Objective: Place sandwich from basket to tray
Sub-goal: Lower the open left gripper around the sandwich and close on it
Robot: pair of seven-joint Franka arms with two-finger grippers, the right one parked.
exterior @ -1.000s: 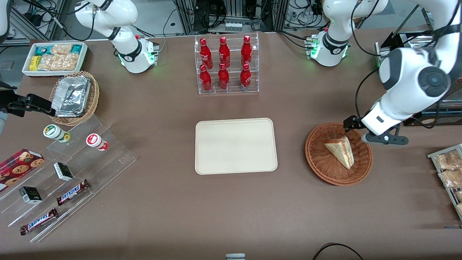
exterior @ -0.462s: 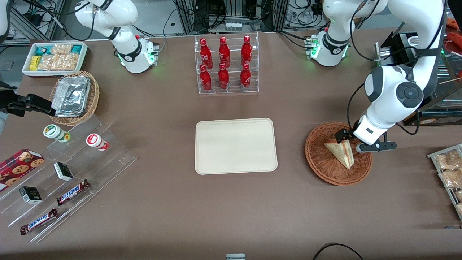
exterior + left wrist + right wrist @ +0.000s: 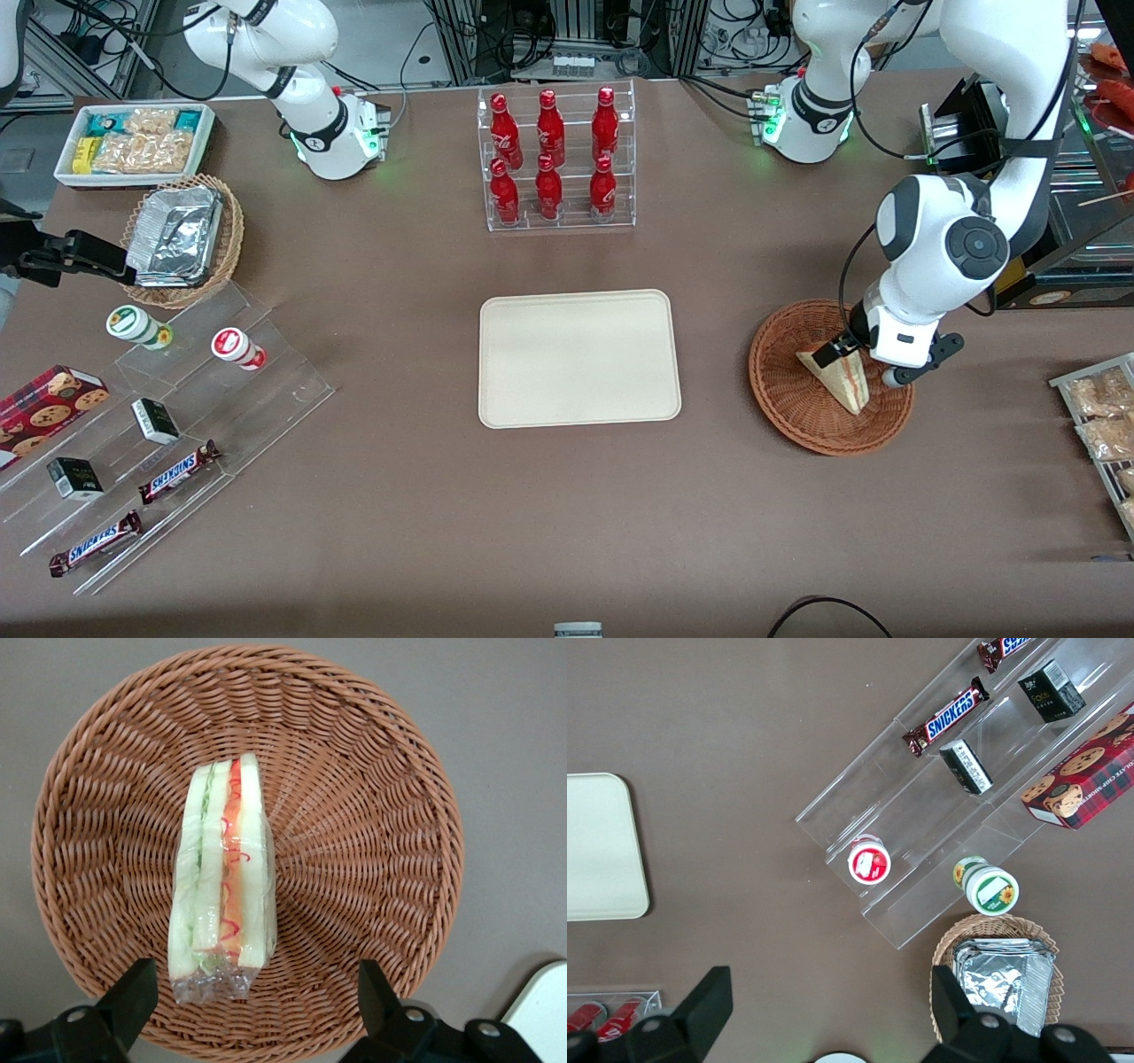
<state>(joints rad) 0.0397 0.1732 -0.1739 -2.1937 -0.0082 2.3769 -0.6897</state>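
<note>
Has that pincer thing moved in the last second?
Yes. The pincer has come in from the basket's rim to hang open over the sandwich.

Reddish-brown woven basket (image 3: 372,815) holds a pale sandwich (image 3: 221,877) striped red and green; black gripper (image 3: 252,1010); cream tray (image 3: 579,359).

I see a brown table (image 3: 425,496) under even, bright light. At its edge farthest from the front camera stand metal equipment racks (image 3: 576,35) with tangled black cables (image 3: 735,27) over a pale grey floor (image 3: 390,35).
</note>
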